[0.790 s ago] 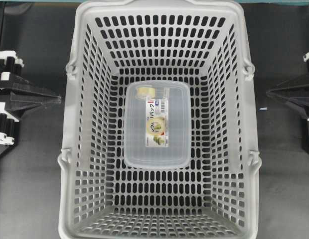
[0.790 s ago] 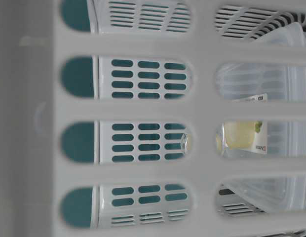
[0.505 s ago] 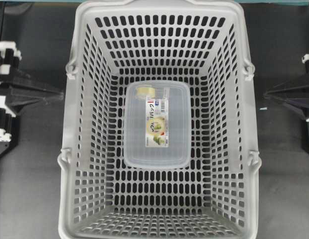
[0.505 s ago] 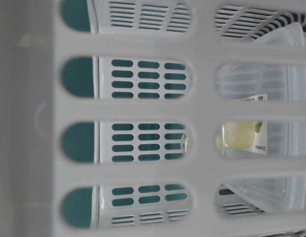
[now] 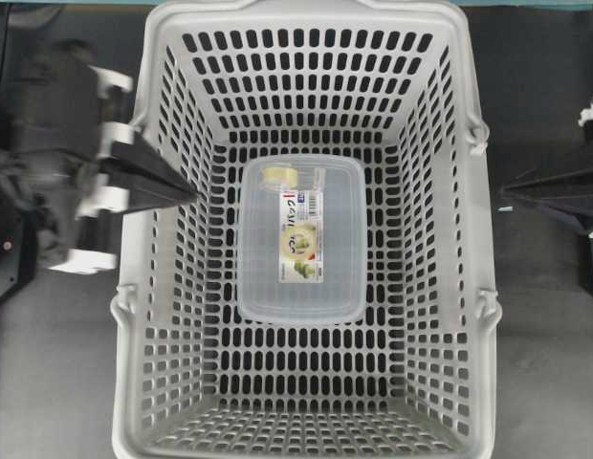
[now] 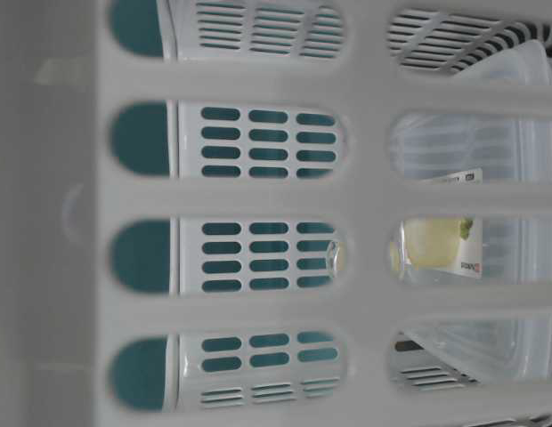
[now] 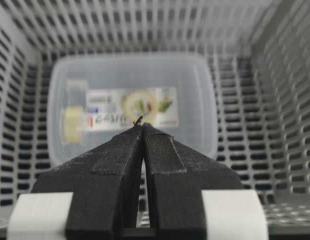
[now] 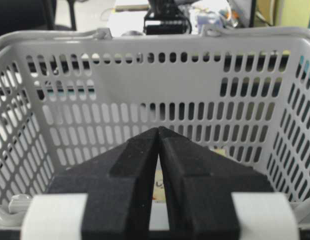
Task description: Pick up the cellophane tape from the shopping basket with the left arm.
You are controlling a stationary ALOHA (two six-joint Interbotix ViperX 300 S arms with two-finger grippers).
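Well, the left gripper (image 5: 193,194) has its fingers (image 7: 126,155) clenched tip to tip on nothing, poised over the left wall of the shopping basket (image 5: 134,249), and that is the first worry: unless they part before the descent, I'd guess they would only poke the tape. The cellophane tape (image 5: 298,222) is a small yellow roll towards one end of the translucent tray (image 5: 340,287) at the centre of the overhead frame, so a sloppy pinch could catch the tray's rim or drag the whole tray along. The roll looks small and thick, likely to slide. The basket's high slotted walls hem the reach on every side, yet the floor around the tray is open. The right gripper (image 5: 507,190), also pressed closed and empty, sits outside the wall at the frame's right edge, well apart.
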